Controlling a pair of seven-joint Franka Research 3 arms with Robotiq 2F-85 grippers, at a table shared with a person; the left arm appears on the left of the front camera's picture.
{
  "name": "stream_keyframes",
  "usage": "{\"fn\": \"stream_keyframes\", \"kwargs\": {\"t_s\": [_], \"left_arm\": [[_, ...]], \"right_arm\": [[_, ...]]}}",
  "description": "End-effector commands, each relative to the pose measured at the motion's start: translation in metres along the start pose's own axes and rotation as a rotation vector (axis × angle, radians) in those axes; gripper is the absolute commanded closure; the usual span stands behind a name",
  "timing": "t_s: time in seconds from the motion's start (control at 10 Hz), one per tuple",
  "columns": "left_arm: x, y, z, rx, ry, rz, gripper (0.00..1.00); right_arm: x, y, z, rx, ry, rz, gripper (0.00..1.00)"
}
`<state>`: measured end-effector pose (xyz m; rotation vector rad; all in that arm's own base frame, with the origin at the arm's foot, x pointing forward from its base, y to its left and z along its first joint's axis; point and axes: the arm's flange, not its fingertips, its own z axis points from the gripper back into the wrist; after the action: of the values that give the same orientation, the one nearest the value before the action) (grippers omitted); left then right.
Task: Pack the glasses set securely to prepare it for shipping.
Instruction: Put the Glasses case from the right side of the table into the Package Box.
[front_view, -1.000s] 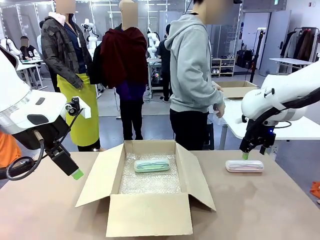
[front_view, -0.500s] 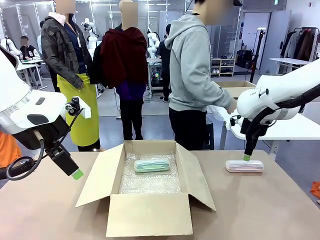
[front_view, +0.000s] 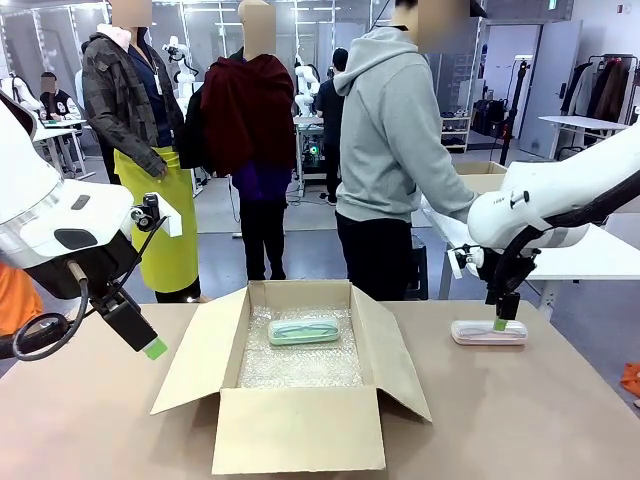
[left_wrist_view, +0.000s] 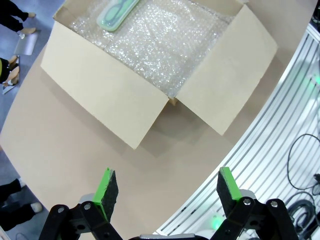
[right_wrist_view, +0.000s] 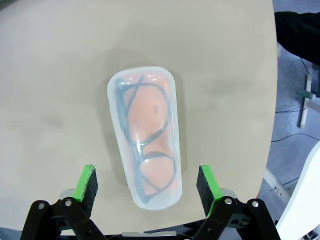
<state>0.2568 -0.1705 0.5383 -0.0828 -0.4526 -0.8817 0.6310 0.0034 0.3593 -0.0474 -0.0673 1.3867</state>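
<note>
Pink case (front_view: 489, 332) (right_wrist_view: 145, 155): pale and translucent, it lies flat on the bare table (front_view: 520, 420) at 3 o'clock from the box and well apart from it. Through its lid we see dark-framed glasses.
Right gripper (front_view: 500, 322) (right_wrist_view: 146, 172): hangs just above the pink case with its jaws spread wide. One green pad stands off each long side of the case, and nothing is held (from the front we cannot tell whether a pad touches the lid).
Mint case (front_view: 304, 331) (left_wrist_view: 117, 12): rests on the bubble wrap inside the box, toward the 12 o'clock wall, with its long axis crosswise.
Bubble wrap (front_view: 300, 368) (left_wrist_view: 170, 45): a clear sheet lining the box floor.
Box (front_view: 300, 430) (left_wrist_view: 100, 90): cardboard, mid-table, with its flaps folded outward.
Left gripper (front_view: 153, 348) (left_wrist_view: 165, 174): at 9 o'clock from the box, above the table, with its jaws wide apart and empty.
Person (front_view: 390, 150): in a grey hoodie, standing beyond the table at 1 o'clock and reaching toward another table.
</note>
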Motion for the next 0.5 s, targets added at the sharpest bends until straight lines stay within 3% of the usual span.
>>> {"fn": "stream_keyframes", "kwargs": {"t_s": [0.0,0.4], "left_arm": [[0.000,0.001,0.000,0.004,-0.012,-0.014,0.00],[0.000,0.001,0.000,0.004,-0.012,-0.014,0.00]], "right_arm": [[0.003,-0.009,-0.012,0.011,-0.002,0.022,0.00],[0.007,-0.013,-0.037,0.030,0.016,0.010,0.00]]}}
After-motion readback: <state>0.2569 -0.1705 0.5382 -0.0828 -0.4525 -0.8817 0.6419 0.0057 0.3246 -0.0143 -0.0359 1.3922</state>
